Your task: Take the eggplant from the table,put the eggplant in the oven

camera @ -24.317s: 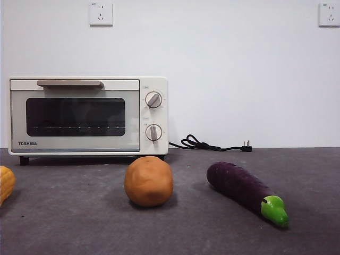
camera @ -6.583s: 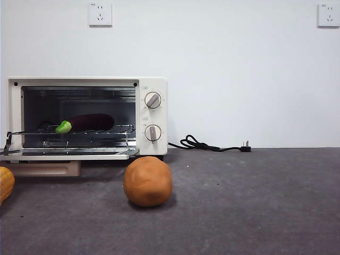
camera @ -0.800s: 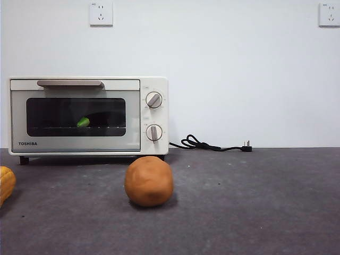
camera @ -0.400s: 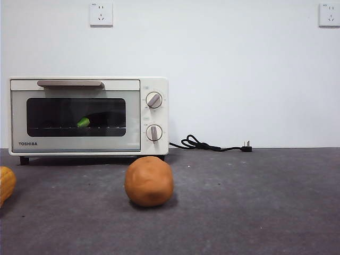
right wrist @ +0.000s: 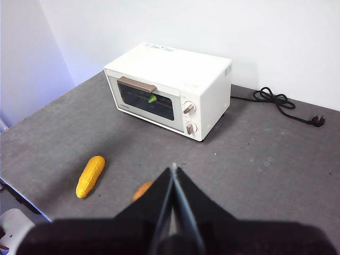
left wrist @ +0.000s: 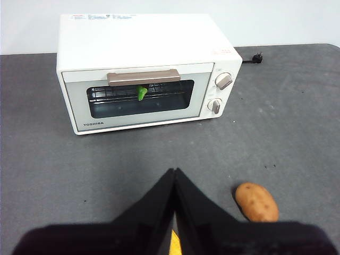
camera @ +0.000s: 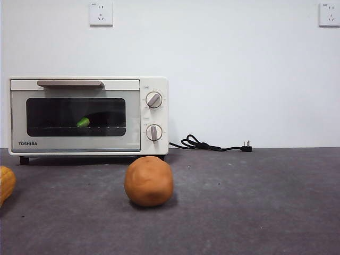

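Note:
The cream-white oven (camera: pixel 87 116) stands at the back left of the dark grey table (camera: pixel 239 202) with its glass door closed. Through the glass the eggplant (camera: pixel 83 122) shows inside on the rack, mostly as its green cap (left wrist: pixel 142 93) (right wrist: pixel 152 99); the purple body is dim behind the dark glass. My left gripper (left wrist: pixel 174 172) is shut and empty, held back high above the table in front of the oven (left wrist: pixel 146 71). Shut and empty as well, my right gripper (right wrist: pixel 174 169) hangs high and far from the oven (right wrist: pixel 170 87). Neither arm appears in the front view.
An oblong orange-brown vegetable (camera: pixel 149 181) (left wrist: pixel 257 202) (right wrist: pixel 142 190) lies on the table in front of the oven. A yellow ribbed vegetable (camera: pixel 5 183) (right wrist: pixel 90 176) lies to the left. A black power cord (camera: pixel 210 144) (right wrist: pixel 281 103) runs along the wall to the right.
Over the last second nothing has moved. Earlier the eggplant lay on the table at the right, then sat on the rack with the door open; the door is now closed.

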